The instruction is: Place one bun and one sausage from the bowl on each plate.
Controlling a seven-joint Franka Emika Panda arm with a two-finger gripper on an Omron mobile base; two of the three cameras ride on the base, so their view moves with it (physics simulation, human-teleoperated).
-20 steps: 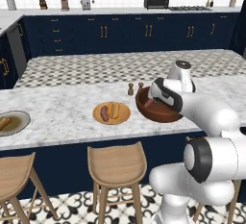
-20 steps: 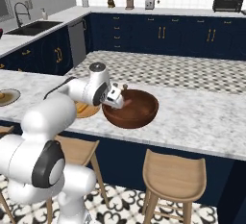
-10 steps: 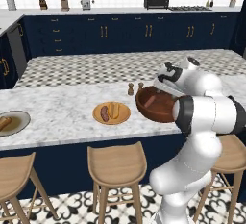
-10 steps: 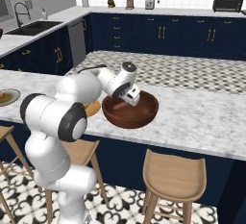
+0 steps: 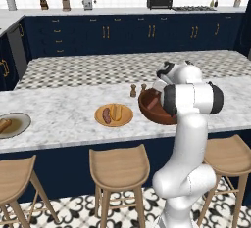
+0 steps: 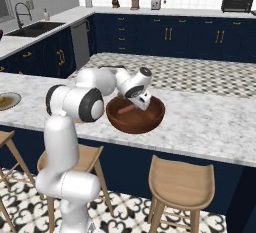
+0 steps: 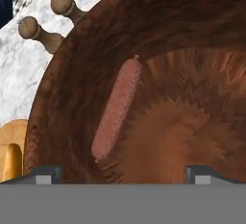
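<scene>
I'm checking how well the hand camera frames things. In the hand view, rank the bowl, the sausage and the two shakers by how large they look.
1. bowl, largest
2. sausage
3. two shakers, which look alike, smallest and lying farther from the camera

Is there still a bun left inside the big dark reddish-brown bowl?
No, the glossy reddish-brown bowl holds just one pinkish sausage lying on its inner wall.

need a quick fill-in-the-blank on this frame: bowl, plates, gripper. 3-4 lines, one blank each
1. The one item lying inside the bowl is a ____.
2. The orange plate carries a bun and a ____.
3. The gripper hovers over the bowl with its jaws ____.
4. Two wooden shakers stand just outside the rim of the ____.

Missing words: sausage; sausage; open; bowl
</scene>
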